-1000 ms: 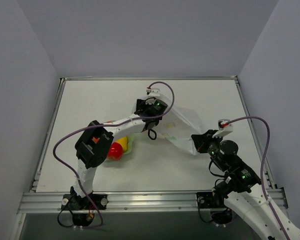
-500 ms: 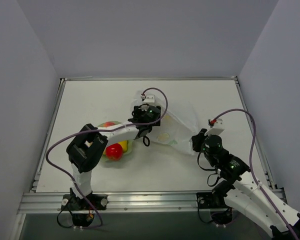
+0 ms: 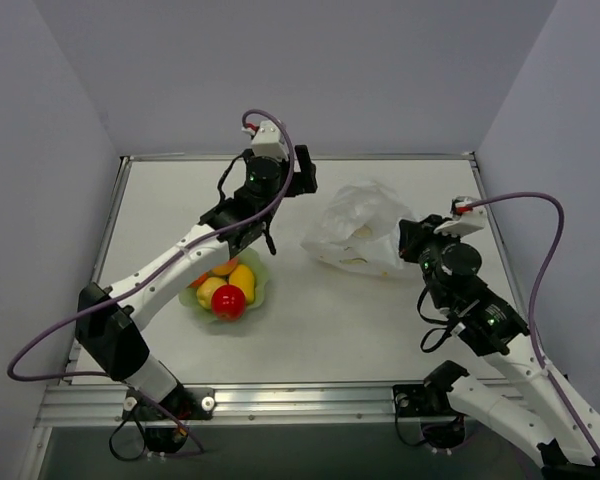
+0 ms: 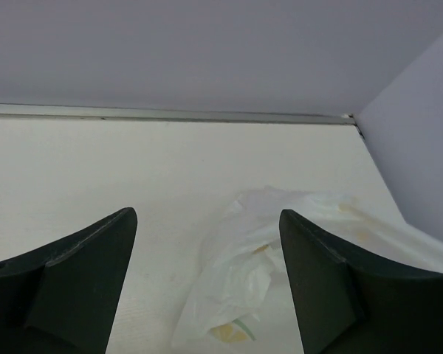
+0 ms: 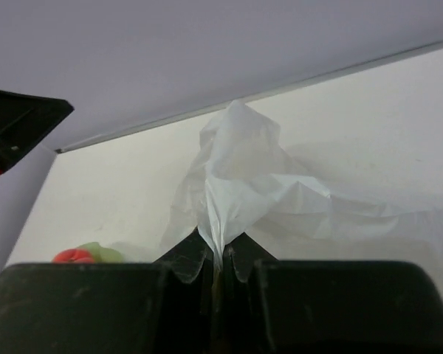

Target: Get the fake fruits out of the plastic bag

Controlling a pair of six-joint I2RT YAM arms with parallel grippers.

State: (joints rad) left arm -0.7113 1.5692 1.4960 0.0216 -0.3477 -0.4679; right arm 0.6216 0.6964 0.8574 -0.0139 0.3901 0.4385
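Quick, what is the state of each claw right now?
Left claw: open, holding nothing.
Right claw: closed on the bag.

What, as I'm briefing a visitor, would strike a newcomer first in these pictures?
The bright fake fruits, heaped in a pale green bowl left of centre, stand out on the white table. To their right sits the crumpled plastic bag, its edge pinched in the shut right pincer. The left pincer hangs open above the far side.
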